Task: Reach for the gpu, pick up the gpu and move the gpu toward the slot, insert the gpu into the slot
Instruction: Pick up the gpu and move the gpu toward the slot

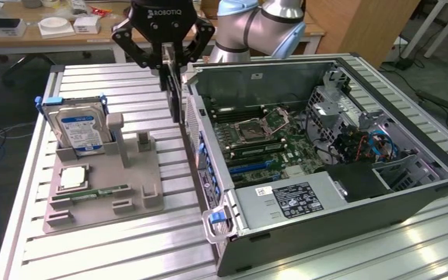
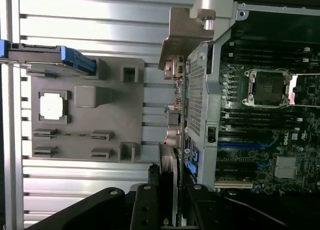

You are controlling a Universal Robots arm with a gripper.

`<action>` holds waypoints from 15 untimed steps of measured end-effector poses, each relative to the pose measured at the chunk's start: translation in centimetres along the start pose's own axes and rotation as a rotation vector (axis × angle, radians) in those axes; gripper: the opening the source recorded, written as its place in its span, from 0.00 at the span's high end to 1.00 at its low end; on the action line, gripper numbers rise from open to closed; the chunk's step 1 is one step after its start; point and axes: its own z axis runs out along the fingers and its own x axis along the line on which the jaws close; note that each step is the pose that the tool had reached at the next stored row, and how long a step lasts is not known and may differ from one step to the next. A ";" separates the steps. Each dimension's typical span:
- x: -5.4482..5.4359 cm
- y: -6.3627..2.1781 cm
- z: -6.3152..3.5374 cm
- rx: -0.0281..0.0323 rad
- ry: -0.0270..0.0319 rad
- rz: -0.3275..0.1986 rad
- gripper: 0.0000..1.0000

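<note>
A: What sits at the exterior view's left?

B: A grey holder tray [image 1: 103, 169] lies on the slatted metal desk [image 1: 130, 245]. 1 hard drive [image 1: 80, 125] with a blue label stands upright at the tray's far end. Nearer the camera, 1 square processor chip [image 1: 72, 177] lies flat in its recess and 1 memory stick [image 1: 100, 191] stands on its long edge in its holders.

A: And toward the middle?

B: The tool [image 1: 175, 69] hangs over the gap between the tray and the computer case [image 1: 325, 216]. Its 2 fingers are clamped on the gpu [image 1: 175, 96]. The card hangs upright and edge-on beneath them, lifted off the desk, just beside the case's outer wall. I cannot tell whether card and wall touch.

A: Does the wrist view agree?

B: Yes. The dark fingers [image 2: 145, 210] press in on the gpu [image 2: 168, 170] from both sides, with the tray on one side of the card and the case on the other.

A: What is at the exterior view's right?

B: The case lies on its side with the panel off. Inside are the motherboard [image 1: 275, 140], its processor socket [image 1: 251, 129] and a power supply [image 1: 294, 201] bearing a black label. The gpu is outside the case, not seated on the motherboard.
</note>
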 end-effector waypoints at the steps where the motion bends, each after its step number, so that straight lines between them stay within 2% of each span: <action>1: -0.2 -0.01 0.01 0.0000 0.0000 0.000 0.73; 15: -3.0 -0.09 0.15 -0.0002 -0.0001 -0.006 0.73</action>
